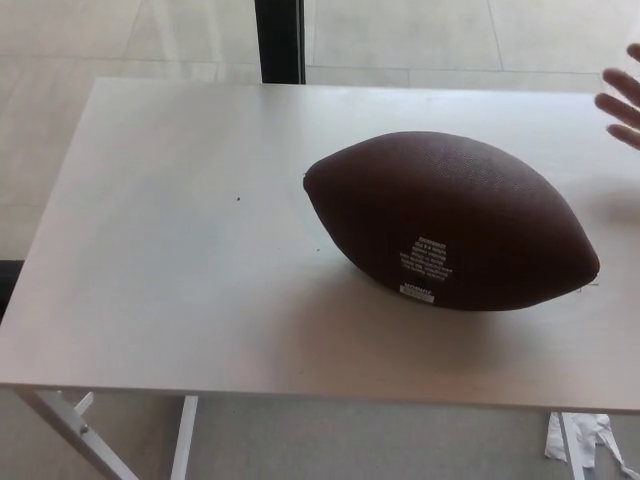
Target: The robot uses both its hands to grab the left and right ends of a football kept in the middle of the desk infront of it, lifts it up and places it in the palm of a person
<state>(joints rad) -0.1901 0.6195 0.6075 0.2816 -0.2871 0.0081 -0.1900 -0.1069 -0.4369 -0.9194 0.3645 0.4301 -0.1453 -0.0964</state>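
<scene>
A dark brown football (450,220) lies on its side on the white desk (170,260), right of the middle, with small white printing facing me. Its long axis runs from upper left to lower right. A person's fingers (622,105) reach in at the right edge, above the desk's far right part and apart from the ball. Neither of my hands shows in the head view.
A dark vertical post (279,40) stands behind the desk's far edge. White desk legs (75,430) show below the front edge at the left, and a crumpled white scrap (585,440) lies on the floor at the lower right.
</scene>
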